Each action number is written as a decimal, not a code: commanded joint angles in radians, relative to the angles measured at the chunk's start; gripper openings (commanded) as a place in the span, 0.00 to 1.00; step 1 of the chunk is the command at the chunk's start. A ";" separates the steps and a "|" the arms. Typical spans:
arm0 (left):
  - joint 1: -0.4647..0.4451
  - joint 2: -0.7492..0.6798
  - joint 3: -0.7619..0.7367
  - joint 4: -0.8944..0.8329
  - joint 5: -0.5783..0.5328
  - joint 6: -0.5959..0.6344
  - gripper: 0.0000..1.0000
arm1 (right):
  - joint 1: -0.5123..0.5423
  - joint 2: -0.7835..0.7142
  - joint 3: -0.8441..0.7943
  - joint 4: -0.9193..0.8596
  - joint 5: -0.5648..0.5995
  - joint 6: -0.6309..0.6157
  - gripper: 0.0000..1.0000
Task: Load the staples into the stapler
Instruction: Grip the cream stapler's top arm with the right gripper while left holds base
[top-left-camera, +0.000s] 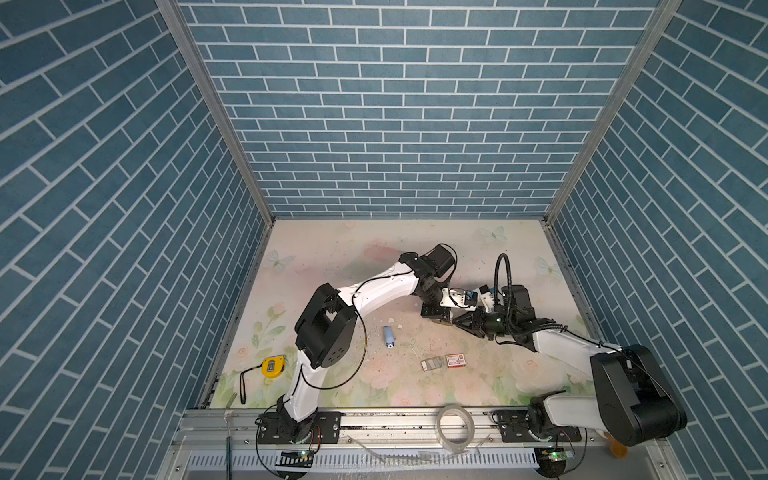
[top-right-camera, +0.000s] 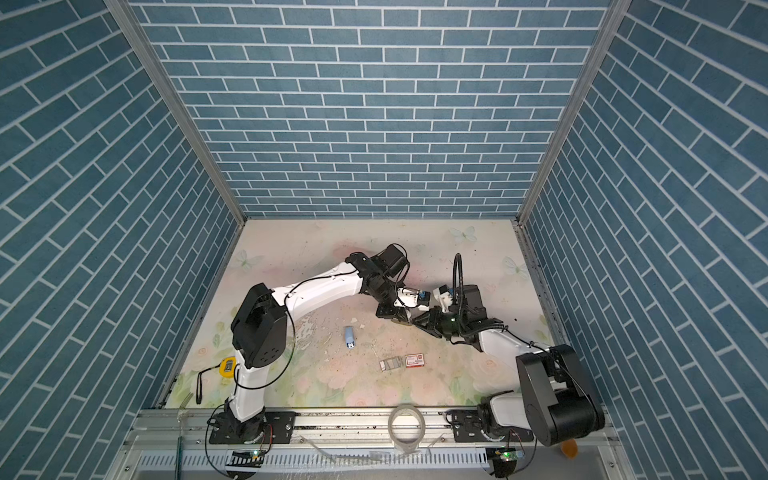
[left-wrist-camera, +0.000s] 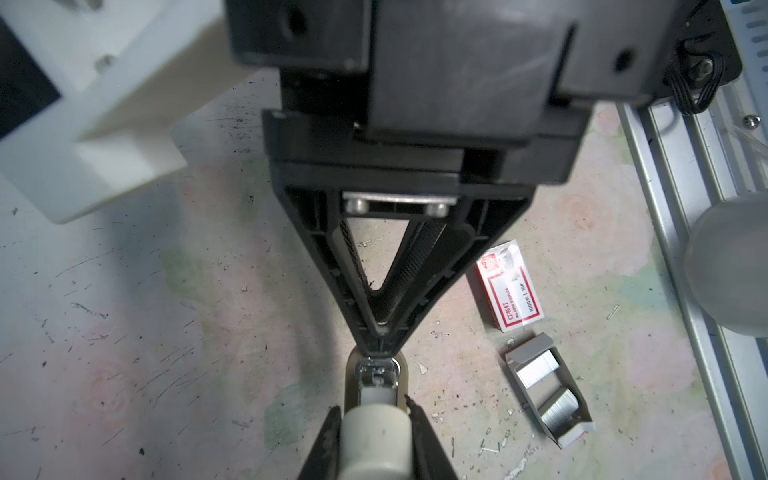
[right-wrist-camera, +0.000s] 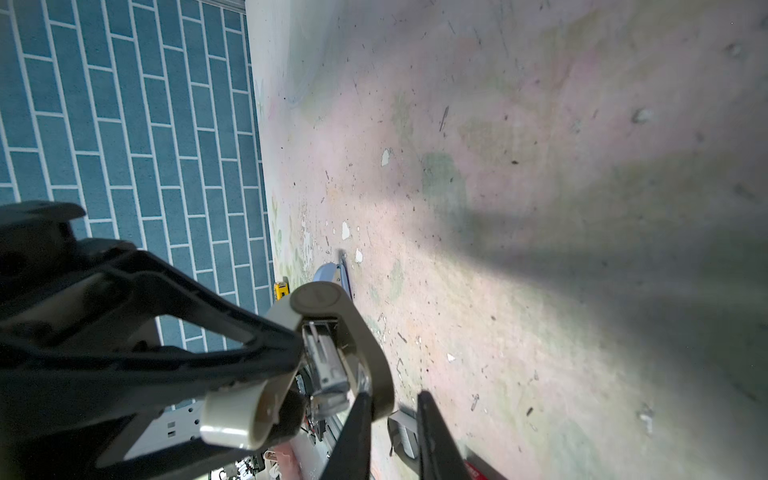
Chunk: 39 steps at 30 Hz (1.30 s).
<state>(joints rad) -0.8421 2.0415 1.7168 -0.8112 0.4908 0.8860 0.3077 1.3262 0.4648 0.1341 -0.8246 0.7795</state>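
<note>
Surface (top-left-camera: 332, 257), scuffed and flower-printed, carries everything. Beyond the box (top-left-camera: 456, 360), toward the back wall, both claws meet at the beige stapler (right-wrist-camera: 320, 299), which has its lid swung open and its metal channel (right-wrist-camera: 326, 365) bared. The right claw (left-wrist-camera: 376, 351) is nearly shut with its tip at that channel; whether a strip sits in the pinch I cannot tell. The left claw (right-wrist-camera: 390, 395) is narrow, with fingers either side of the stapler's arm, but I cannot confirm a firm hold. A blue stapler (top-left-camera: 388, 336) lies past the grey tray (left-wrist-camera: 534, 345), which sits just beside the box and holds the staples (left-wrist-camera: 536, 368). By my reading the opening is done, while feeding and closing are left. Only the wrist views show the channel; only the top views show the blue stapler whole.
</note>
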 joint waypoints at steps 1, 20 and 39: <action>0.007 -0.037 0.027 0.007 0.039 -0.028 0.06 | 0.005 0.010 0.032 -0.001 -0.013 -0.022 0.21; 0.040 -0.018 0.096 0.061 0.143 -0.182 0.03 | 0.024 0.057 0.000 0.170 -0.010 0.045 0.20; 0.050 -0.053 0.003 0.057 0.022 -0.010 0.03 | 0.019 -0.232 -0.006 -0.113 0.077 -0.052 0.31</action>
<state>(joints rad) -0.7971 2.0300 1.7367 -0.7433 0.5407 0.8154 0.3305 1.1267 0.4591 0.0906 -0.7628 0.7727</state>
